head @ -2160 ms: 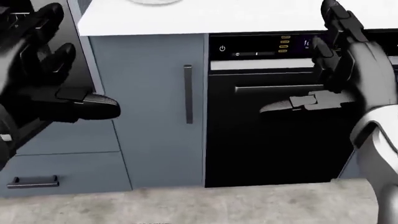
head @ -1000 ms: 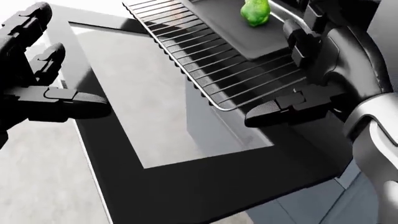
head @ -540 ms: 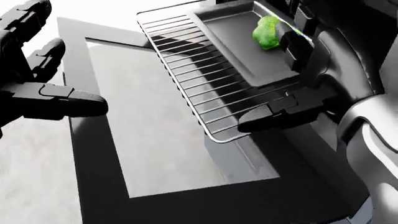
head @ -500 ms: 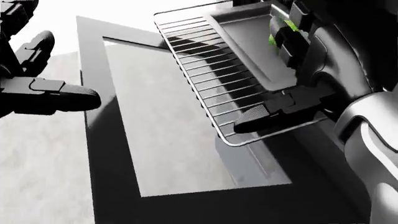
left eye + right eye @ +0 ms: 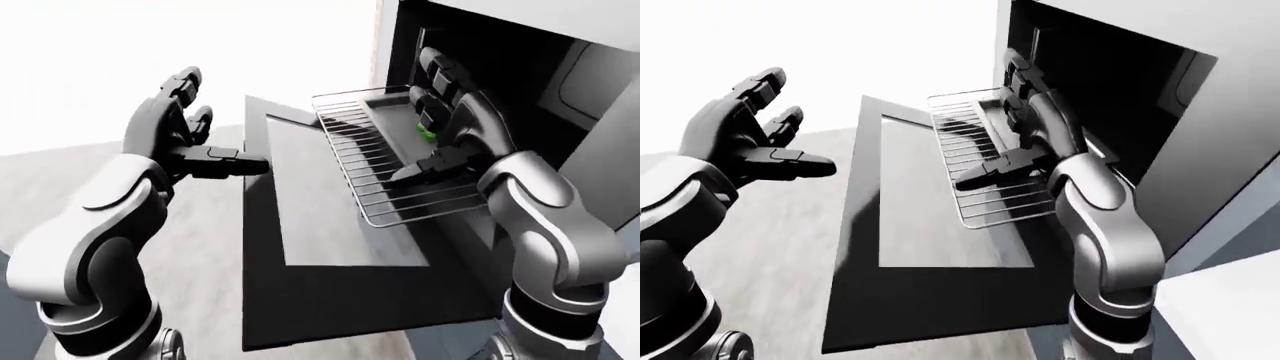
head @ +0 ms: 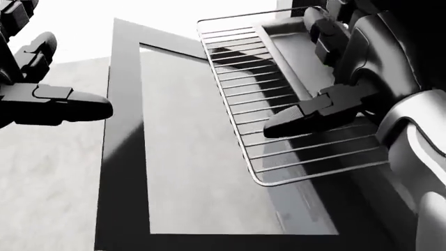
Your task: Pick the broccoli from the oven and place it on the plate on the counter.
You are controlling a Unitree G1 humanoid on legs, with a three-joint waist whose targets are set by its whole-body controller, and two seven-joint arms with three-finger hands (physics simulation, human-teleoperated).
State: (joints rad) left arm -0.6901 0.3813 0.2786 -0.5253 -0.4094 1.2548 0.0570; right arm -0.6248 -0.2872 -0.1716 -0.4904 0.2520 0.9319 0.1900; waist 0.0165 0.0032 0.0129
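Observation:
The oven is open, with its glass door [image 6: 125, 157] folded down and the wire rack [image 6: 278, 130] pulled out over it. A dark tray [image 6: 293, 52] lies on the rack. Of the green broccoli [image 5: 424, 134], only a sliver shows in the left-eye view, behind my right hand; in the head view it is hidden. My right hand [image 5: 415, 127] is open above the tray, its fingers spread beside the broccoli and its thumb [image 6: 307, 112] over the rack. My left hand [image 5: 215, 124] is open and empty, held to the left of the door. The plate is not in view.
The dark oven cavity [image 5: 1100, 97] sits in a grey cabinet [image 5: 1220, 150] on the right. A white counter corner [image 5: 1230, 307] shows at the bottom right of the right-eye view. Pale floor [image 6: 48, 183] lies left of the door.
The camera has swung from a cabinet and the closed oven front to the open oven and keeps shifting. My right hand has come in front of the broccoli, which no longer shows in the head view.

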